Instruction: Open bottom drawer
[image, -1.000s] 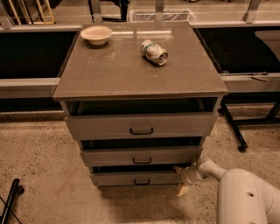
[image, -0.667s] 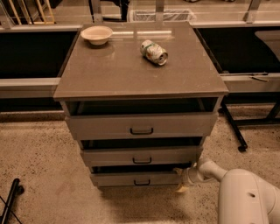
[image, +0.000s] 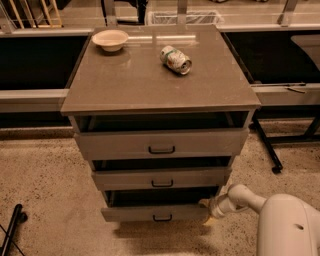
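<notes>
Cream-coloured gripper (image: 208, 211) low down, right at the right end of the bottom drawer (image: 150, 214); about half open. Behind it, one pale rounded arm (image: 280, 222) reaching in from the lower right corner. Bottom drawer lowest of three, pulled out a little, with a dark gap above its flat grey front and one small dark handle (image: 162, 218) at the middle. Above it, middle drawer (image: 161, 178) and top drawer (image: 161, 144), both also standing partly out, each with one dark handle. Three drawers in all, in one grey cabinet (image: 160, 85). On the cabinet's flat top, one pale bowl (image: 110, 39) upright near the back left corner and one can (image: 176, 59) lying on its side toward the back right, well apart from the bowl. Speckled floor (image: 45, 190) all round.
</notes>
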